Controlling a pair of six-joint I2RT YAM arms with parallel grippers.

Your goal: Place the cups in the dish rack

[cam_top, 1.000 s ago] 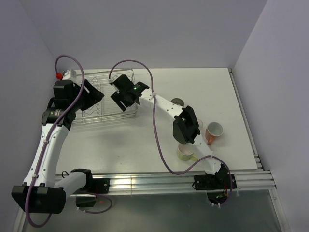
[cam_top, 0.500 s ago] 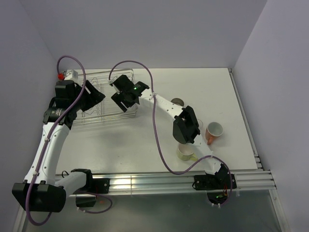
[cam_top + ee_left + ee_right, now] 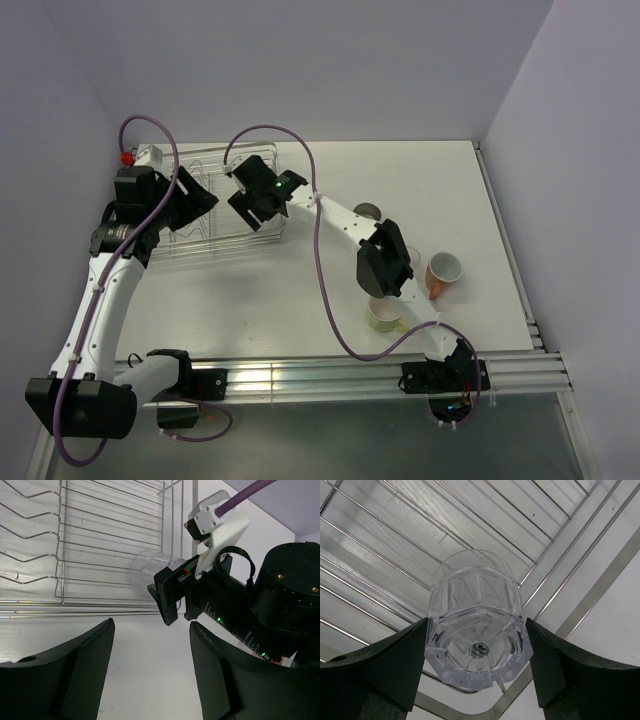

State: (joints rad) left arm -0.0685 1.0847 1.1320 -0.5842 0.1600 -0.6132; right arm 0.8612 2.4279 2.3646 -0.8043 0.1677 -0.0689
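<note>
Showing right gripper (image 3: 476, 625) clamped on clear faceted glass (image 3: 476, 650) over silver wire dish rack (image 3: 225, 190), glass unseen from top view; left gripper (image 3: 151, 625) wide, empty.

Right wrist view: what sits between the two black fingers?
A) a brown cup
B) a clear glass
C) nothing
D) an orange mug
B: a clear glass sits between the fingers, which touch its sides, with the wires of the dish rack behind it.
</note>
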